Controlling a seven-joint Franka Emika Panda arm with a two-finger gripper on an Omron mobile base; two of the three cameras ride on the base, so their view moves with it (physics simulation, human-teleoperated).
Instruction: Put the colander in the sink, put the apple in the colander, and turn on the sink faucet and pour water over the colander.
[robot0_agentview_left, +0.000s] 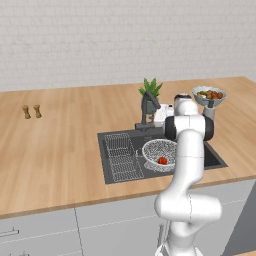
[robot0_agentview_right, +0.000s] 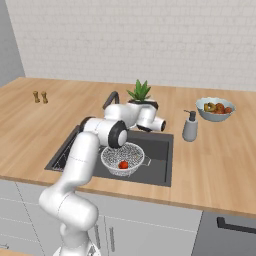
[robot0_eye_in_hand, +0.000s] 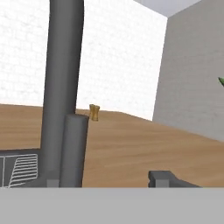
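The silvery mesh colander sits in the dark sink. The small red apple lies inside the colander. The dark sink faucet stands at the sink's back edge. In the hand view it is close up, a tall column with a shorter cylinder in front. My gripper is level with the faucet's lower part. One dark fingertip stands well to the cylinder's right with a gap between them. The other tip shows faintly at the foot of the tall column.
A wire rack lies in the sink's left half. A green potted plant stands behind the faucet, with a soap dispenser and a fruit bowl to the right. Two small shakers stand far left.
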